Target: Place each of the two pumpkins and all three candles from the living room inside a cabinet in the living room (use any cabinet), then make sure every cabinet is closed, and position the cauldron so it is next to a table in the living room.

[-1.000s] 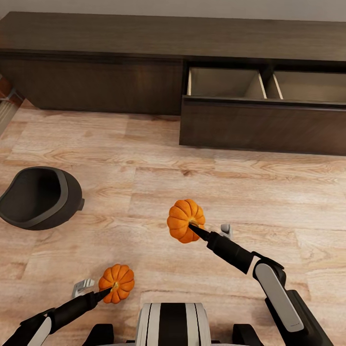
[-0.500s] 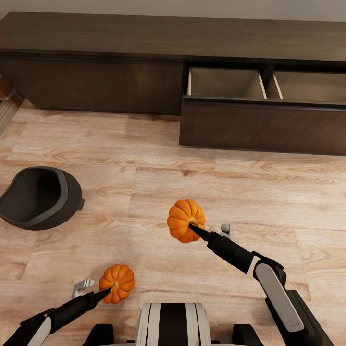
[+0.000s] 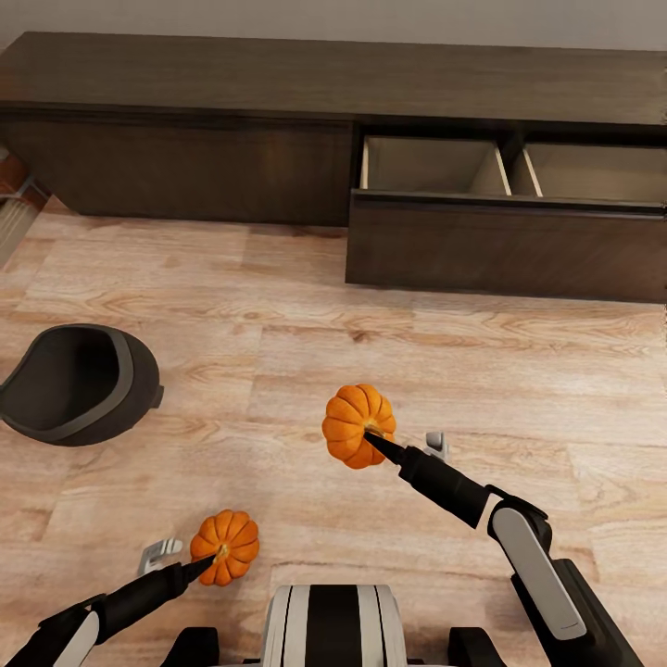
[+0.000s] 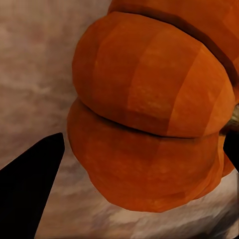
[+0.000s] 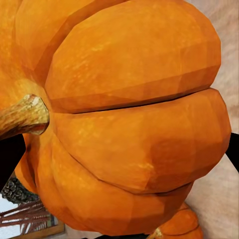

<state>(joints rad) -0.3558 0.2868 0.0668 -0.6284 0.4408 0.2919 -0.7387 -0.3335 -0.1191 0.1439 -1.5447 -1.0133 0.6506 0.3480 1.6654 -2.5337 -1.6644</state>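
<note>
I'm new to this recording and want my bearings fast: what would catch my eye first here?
Two bright orange pumpkins, one in each gripper: the left pumpkin held low near the robot's base by the left gripper, the right pumpkin held further forward by the right gripper. Ahead, the long dark cabinet has its right-hand drawer pulled open, showing pale compartments. A dark cauldron stands upright on the wooden floor at the left.

Orange ribbed pumpkin close to lens, between two black fingertips. Tan stem visible at frame edge. Blurred pale wood-grain floor behind pumpkin.
</note>
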